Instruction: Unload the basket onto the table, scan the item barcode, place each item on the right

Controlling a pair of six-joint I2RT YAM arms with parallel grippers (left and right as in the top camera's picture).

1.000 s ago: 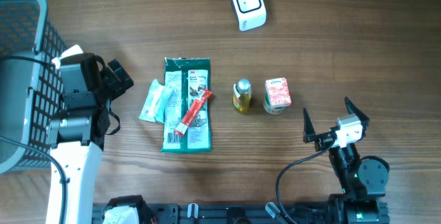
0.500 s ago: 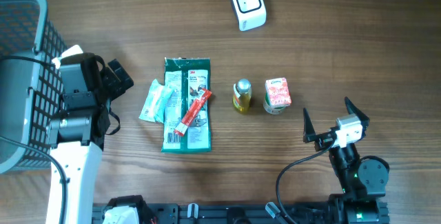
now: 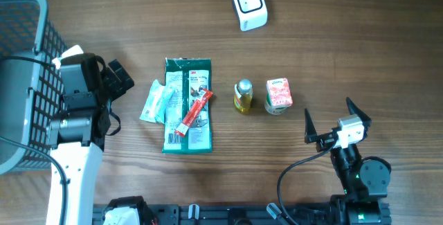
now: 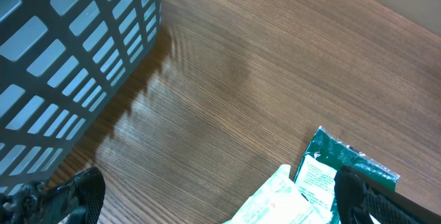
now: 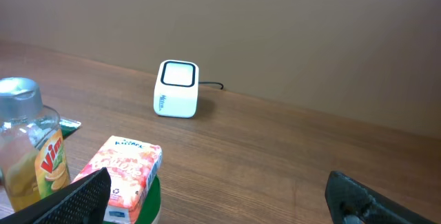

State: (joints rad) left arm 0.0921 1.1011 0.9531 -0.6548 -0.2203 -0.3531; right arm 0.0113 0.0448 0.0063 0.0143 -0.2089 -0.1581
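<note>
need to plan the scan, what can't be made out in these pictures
- Barcodes on the green packet, bottle and pink carton: print too small, overhead.
- Basket: cut off by the left edge, overhead.
- Bottle: cut by the left edge, right wrist.
- Green packet: cut by the bottom edge, left wrist.

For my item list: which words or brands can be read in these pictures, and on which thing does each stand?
"Vim": label of the small bottle.
Pink carton: top print blurred, unreadable.
White barcode scanner: logo too small.
Green packet: print too small.
</note>
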